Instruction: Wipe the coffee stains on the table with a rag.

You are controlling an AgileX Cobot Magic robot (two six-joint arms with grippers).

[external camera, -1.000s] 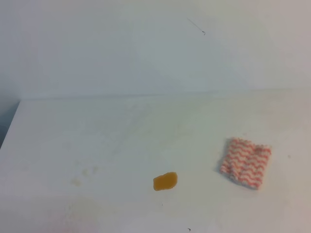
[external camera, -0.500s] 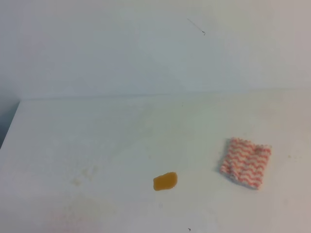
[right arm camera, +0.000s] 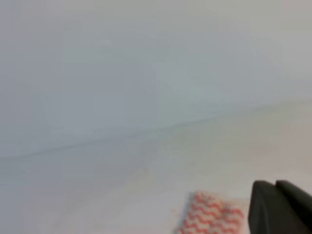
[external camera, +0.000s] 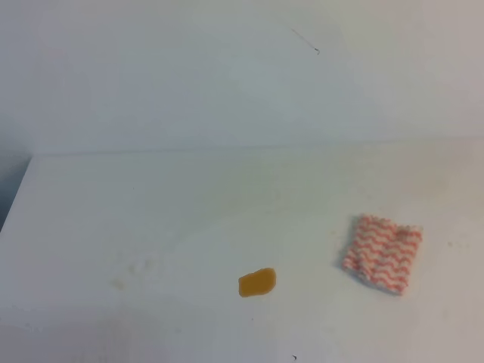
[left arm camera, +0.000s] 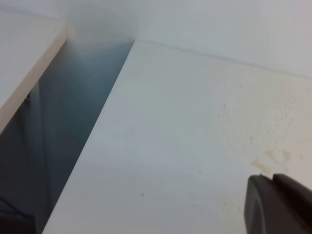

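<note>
The coffee stain [external camera: 257, 283] is a small glossy orange-brown blob on the white table [external camera: 189, 212], front of centre. The rag [external camera: 382, 253], with red-orange and white zigzag stripes, lies flat to the stain's right, apart from it. Neither gripper shows in the exterior high view. In the left wrist view my left gripper [left arm camera: 272, 184] sits at the bottom right, its dark fingers pressed together and empty. In the right wrist view my right gripper [right arm camera: 276, 189] is shut with nothing in it. It is still well away from the rag [right arm camera: 212, 219].
The table's left edge [left arm camera: 105, 122] drops into a dark gap beside a pale panel [left arm camera: 29, 73]. Faint yellowish smudges [external camera: 132, 272] mark the tabletop left of the stain. A plain white wall [external camera: 227, 76] rises behind the table.
</note>
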